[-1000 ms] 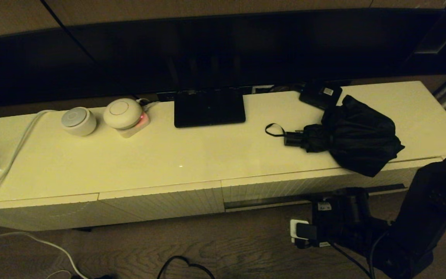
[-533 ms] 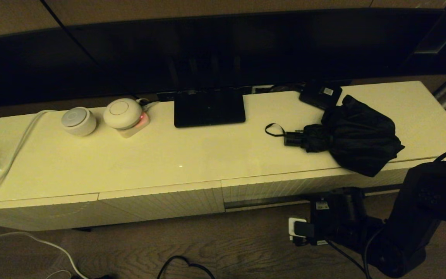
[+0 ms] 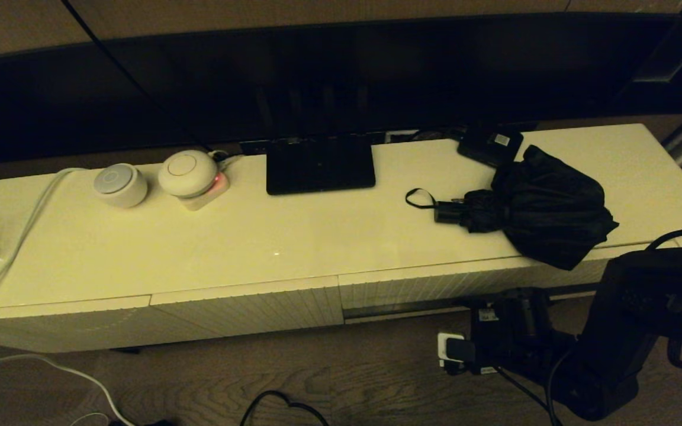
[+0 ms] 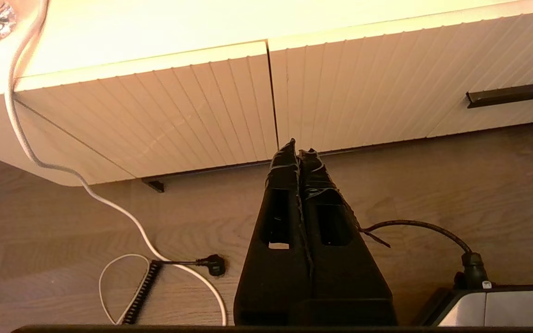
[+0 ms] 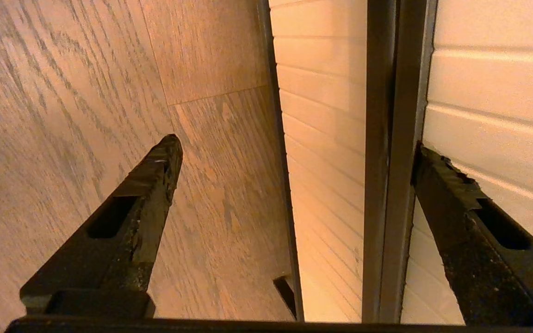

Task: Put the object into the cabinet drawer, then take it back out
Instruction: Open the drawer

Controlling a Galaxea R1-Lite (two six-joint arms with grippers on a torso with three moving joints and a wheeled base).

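The black folding umbrella [image 3: 545, 207] lies on the cabinet top at the right, its handle and strap loop [image 3: 421, 198] pointing left and its canopy hanging slightly over the front edge. Below it the ribbed cream drawer [image 3: 436, 287] sits flush with its neighbours. The drawer's dark slot [image 5: 387, 185] runs along its lower edge. My right gripper [image 5: 296, 144] is open close to the drawer front, one finger on the floor side and the other past the slot. My left gripper [image 4: 298, 150] is shut on nothing, low before the left cabinet fronts.
On the cabinet top stand a black screen base [image 3: 320, 165], a small black box with a white label [image 3: 491, 145] and two white round devices [image 3: 120, 184]. A white cable [image 3: 15, 236] trails over the left end onto the floor, where a black plug [image 4: 214, 265] lies.
My right arm has shifted a little in front of the drawer. The umbrella and the drawer have not moved.
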